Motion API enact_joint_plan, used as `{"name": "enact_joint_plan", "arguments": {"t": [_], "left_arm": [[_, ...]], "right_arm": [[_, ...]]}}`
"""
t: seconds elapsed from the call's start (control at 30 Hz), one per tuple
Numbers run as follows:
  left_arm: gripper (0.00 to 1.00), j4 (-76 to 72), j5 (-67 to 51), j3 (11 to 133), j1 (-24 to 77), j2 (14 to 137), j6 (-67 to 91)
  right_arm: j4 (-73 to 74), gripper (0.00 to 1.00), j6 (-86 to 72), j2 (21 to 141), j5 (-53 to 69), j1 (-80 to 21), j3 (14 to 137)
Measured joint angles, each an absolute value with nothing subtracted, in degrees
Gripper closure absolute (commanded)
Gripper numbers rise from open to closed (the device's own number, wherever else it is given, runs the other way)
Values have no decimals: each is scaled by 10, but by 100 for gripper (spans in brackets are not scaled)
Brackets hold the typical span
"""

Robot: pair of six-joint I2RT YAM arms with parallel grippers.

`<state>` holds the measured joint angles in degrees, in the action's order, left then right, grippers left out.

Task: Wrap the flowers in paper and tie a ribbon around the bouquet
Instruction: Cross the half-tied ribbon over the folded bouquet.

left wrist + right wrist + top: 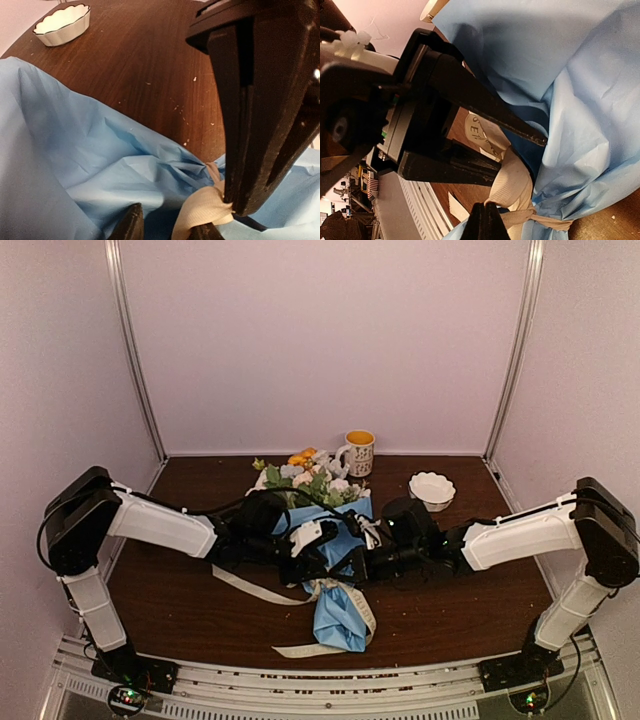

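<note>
Dark wood bench (450, 615), right claw (486, 220) pinched on ribbon (512, 185) at bouquet (338, 615) waist, left claw (167, 231) half-apart straddling it; uneven pull could tear paper (75, 150) or slide ribbon off.

Thin, matt, creased paper (75, 150); woven cream cloth ribbon (514, 181); dark, grained wood counter (150, 55), faintly glossy.

From above, 2 arms covered the middle of the bouquet (340, 625); stems of the flowers (312, 480) were hidden. The left gripper (520, 157) blocked part of the lettering on the ribbon (512, 185).
</note>
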<state>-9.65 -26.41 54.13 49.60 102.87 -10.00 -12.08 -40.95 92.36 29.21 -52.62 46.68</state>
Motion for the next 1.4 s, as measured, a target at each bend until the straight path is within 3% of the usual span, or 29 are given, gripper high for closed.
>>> {"name": "enact_joint_plan", "arguments": {"t": [0.07,0.1,0.27,0.5,0.73,1.03,1.4], "left_arm": [[95,-98,-274,541,496,1030,-92],[100,-100,-279,542,496,1031,-86],[100,-106,-286,542,498,1034,-74],[100,-126,-269,536,498,1034,-63],[100,-141,-252,520,498,1034,-60],[100,-163,-238,499,498,1022,-59],[100,-186,-226,485,498,1011,-59]], "right_arm": [[-124,100,-410,925,294,-526,467],[-125,100,-410,925,295,-526,467],[-129,76,-419,926,298,-526,467],[-105,68,-407,879,293,-514,460],[-88,72,-392,855,287,-453,459],[3,85,-333,998,306,-441,574],[24,87,-266,1036,413,-440,607]]}}
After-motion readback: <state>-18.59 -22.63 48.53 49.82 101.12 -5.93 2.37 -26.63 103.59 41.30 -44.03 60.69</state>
